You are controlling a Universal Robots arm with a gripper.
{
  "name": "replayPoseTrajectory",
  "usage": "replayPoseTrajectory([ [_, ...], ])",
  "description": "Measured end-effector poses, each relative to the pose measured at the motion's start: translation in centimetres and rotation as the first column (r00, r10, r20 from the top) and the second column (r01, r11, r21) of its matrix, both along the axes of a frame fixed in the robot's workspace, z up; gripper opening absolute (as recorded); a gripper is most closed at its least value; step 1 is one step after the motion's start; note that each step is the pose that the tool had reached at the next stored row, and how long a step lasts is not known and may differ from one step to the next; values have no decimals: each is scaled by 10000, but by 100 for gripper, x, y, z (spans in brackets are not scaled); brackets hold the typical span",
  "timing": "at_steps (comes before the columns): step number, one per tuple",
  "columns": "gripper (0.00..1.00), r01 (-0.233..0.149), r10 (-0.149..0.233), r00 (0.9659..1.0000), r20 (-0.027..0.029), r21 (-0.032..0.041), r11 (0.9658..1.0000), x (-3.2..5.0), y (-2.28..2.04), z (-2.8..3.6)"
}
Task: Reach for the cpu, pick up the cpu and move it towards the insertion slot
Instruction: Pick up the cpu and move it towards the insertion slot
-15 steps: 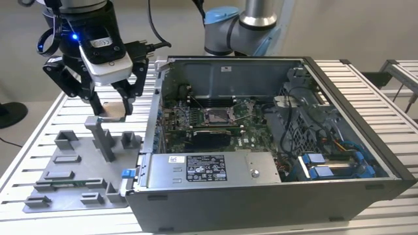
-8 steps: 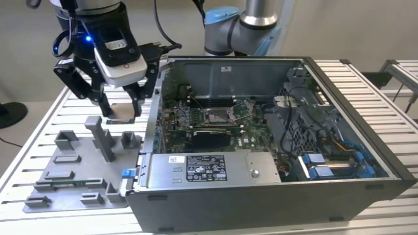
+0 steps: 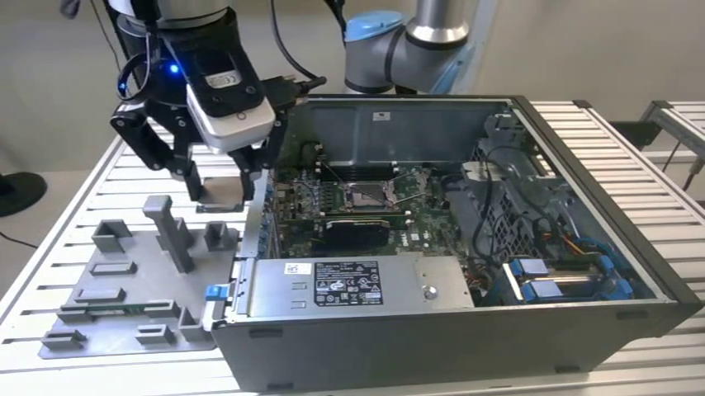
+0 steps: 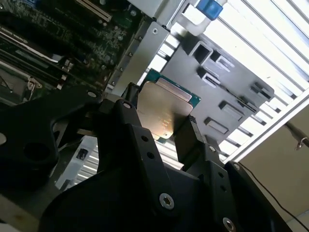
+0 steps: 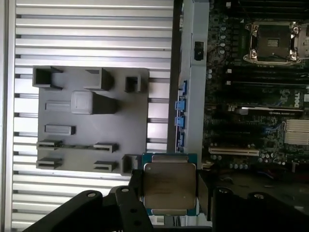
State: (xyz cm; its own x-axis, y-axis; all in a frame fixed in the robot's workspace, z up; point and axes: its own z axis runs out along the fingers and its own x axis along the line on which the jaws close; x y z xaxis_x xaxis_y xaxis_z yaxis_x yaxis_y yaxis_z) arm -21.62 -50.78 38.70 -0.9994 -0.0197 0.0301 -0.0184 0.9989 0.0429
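The cpu (image 5: pixel 169 180) is a thin silver-grey square with a greenish rim. My gripper (image 5: pixel 169 193) is shut on it, one black finger (image 5: pixel 136 189) on each side. In the exterior view the gripper (image 3: pixel 224 191) hangs with the cpu (image 3: pixel 224 196) above the slatted table, just outside the open computer case's wall, on the exterior view's left. In the second wrist view the cpu (image 4: pixel 164 108) sits level between the fingers (image 4: pixel 126 105). The insertion slot (image 3: pixel 369 195), a shiny metal frame with a dark centre, lies open on the green board inside the case (image 5: pixel 271 42).
A grey fixture plate (image 3: pixel 121 289) with blocks and posts (image 3: pixel 174 231) lies under and in front of the gripper. The case's metal wall (image 5: pixel 193 87) stands between gripper and board. A long grey box with a white label (image 3: pixel 342 285) fills the case front. A second arm's base (image 3: pixel 402 49) stands behind.
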Motion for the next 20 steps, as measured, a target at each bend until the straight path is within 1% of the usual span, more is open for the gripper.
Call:
replayPoseTrajectory([
  [12, 0, 0, 0, 10000, -16, 0, 10000, 236, -84, 0],
  [20, 0, 0, 0, 10000, -24, -1, 10000, 380, -134, 1],
])
